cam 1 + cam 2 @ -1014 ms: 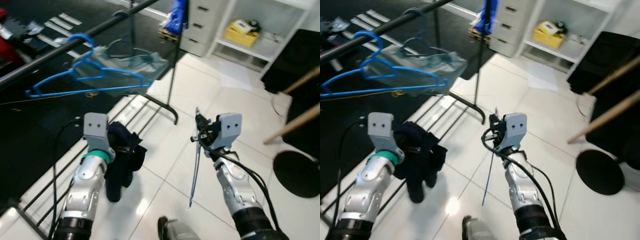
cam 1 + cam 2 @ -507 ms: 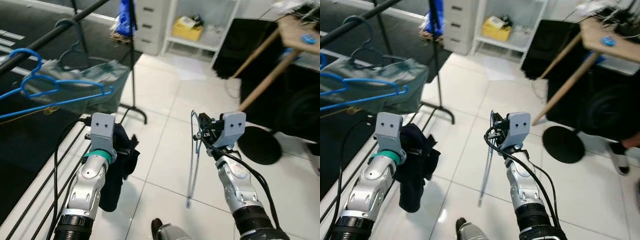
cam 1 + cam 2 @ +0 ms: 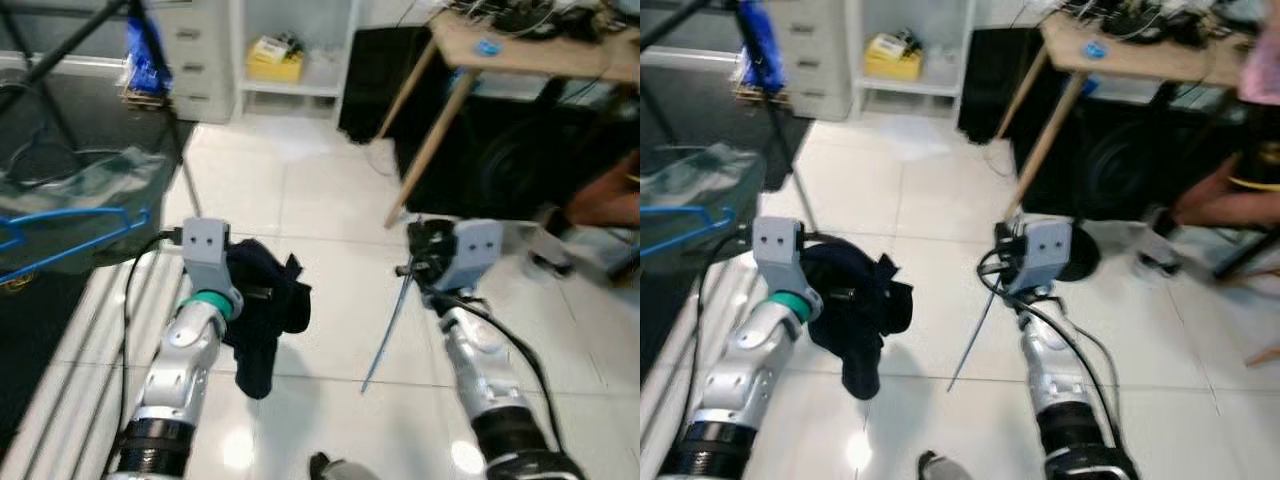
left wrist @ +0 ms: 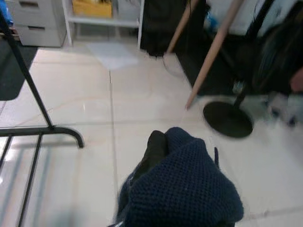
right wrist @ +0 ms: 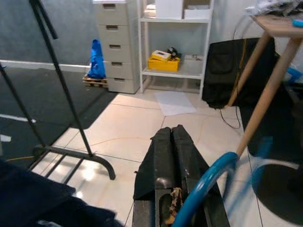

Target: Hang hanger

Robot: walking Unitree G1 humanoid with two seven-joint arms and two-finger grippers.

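While clamped on one navy cloth (image 3: 262, 310), the left claw (image 3: 240, 292); right claw (image 3: 418, 262) pinching one blue hanger (image 3: 388, 325).

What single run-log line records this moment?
left pincer: shut on dark garment | right pincer: shut on blue hanger | rack: left

— Arms?
— Two, silver, jointed metal segments. Left arm (image 3: 178, 366) carries a green ring below its grey wrist camera block (image 3: 204, 247), with two small dark screw dots on the face.
— Right arm (image 3: 486, 376)?
— Same silver shell, grey block (image 3: 473, 252), black cables looping alongside; black cuff nearest the body.
— Fingers?
— Long, black (image 5: 176, 150).
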